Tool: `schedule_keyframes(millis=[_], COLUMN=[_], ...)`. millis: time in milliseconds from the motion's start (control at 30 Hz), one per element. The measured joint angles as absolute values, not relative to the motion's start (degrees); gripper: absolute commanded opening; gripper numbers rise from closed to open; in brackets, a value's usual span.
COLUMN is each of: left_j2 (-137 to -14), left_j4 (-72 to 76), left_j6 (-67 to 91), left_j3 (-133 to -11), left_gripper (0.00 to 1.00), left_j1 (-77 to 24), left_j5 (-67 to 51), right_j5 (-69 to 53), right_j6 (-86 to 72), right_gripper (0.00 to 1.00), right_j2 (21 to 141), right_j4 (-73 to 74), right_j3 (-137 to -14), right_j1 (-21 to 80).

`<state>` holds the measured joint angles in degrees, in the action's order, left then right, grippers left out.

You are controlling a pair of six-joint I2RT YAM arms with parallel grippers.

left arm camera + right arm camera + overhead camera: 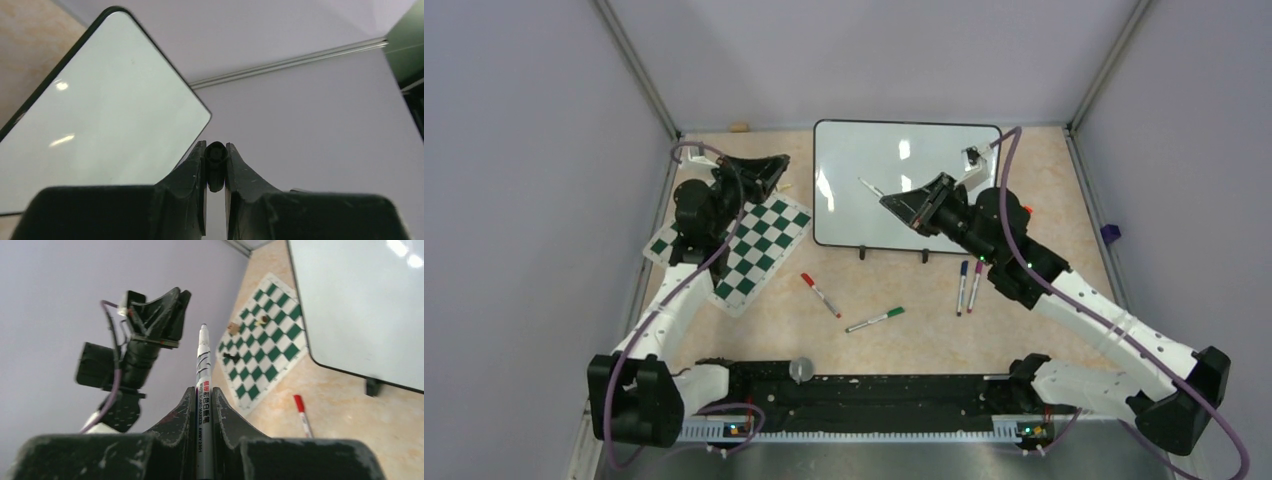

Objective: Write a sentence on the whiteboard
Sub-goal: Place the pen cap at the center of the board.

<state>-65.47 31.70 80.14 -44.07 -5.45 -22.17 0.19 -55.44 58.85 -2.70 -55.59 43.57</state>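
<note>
Right jaws are clamped on a white marker (204, 370); left jaws pinch a small black cap (216, 167) (above the chess mat (754, 250), left of centre). Beyond a red-capped pen (820, 295) and a green-capped pen (874, 320) on the tabletop (924, 345) sits the whiteboard (864, 150) — upper centre of the overhead view, the marker's tip over it.

Pale lavender panels close the space in on the left (524, 150), far (874, 50) and right (1204, 150), joined at the two far corners by slanting aluminium posts (639, 70). The table top (904, 345) is beige with a marbled, stone-like pattern, and a black strip (874, 465) runs along its near edge. The light is even and soft, with only faint shadows.
</note>
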Motion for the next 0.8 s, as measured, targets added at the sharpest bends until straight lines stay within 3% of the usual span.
schedule_keyframes(millis=[433,600,800], left_j2=[-62.5,-62.7,-70.9], left_j4=[-9.0,-16.4,-24.3], left_j6=[58.0,52.3,42.4], left_j3=[-47.4,-46.0,-49.9], left_gripper=[0.0,0.0,0.0], left_j1=[-12.4,-22.6,-27.5], left_j5=[-24.0,-19.8,-12.7], right_j5=[7.8,9.7,10.1], right_j6=[-47.5,-44.6,-41.1], right_gripper=[0.0,0.0,0.0], right_j2=[59.8,59.7,59.8], right_j4=[24.6,28.7,32.9], right_j3=[-61.7,-63.2,-65.0], right_j1=[43.3,43.3,43.3])
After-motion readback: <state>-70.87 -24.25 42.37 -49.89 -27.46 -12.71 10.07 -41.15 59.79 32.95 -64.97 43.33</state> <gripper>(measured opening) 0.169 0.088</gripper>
